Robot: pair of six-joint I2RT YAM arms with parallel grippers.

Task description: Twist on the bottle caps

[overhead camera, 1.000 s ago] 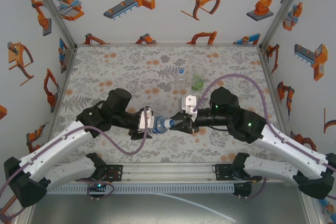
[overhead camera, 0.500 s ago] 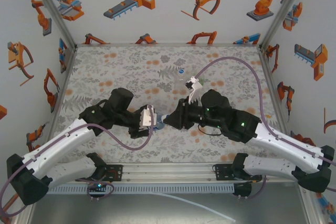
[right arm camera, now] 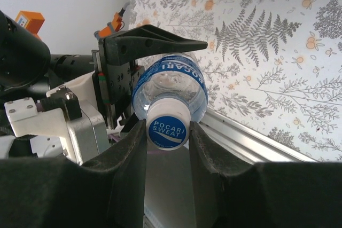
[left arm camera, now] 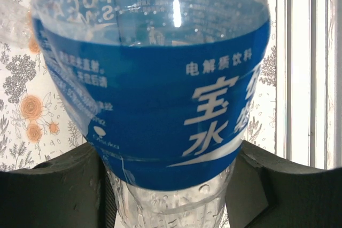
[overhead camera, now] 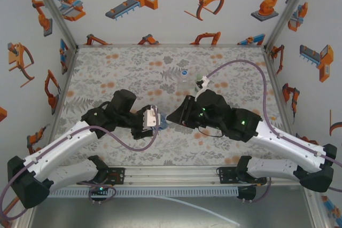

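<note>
Clamping the clear lower body of the blue-labelled bottle (left arm camera: 160,89) between its two dark fingers, the left end effector (left arm camera: 171,185) holds it just below the label, which carries white Chinese characters in the left wrist view. The bottle is held tilted above the floral worktop (overhead camera: 117,73), its neck pointing up toward the right arm. In the right wrist view the white bottle cap (right arm camera: 167,127), printed with a blue POCARI SWEAT mark, sits on that neck and faces the camera. The right end effector (right arm camera: 166,137) is pinched on this cap, one black finger against each side of it. From above, the two end effectors meet nose to nose near the middle of the worktop, a little toward the near edge, and little of the bottle shows between them. Farther back, a plain clear bottle (overhead camera: 185,75) stands upright with a cap on it. Just beside it on the right is a green-tinted bottle (overhead camera: 197,79), partly hidden by the right arm.
</note>
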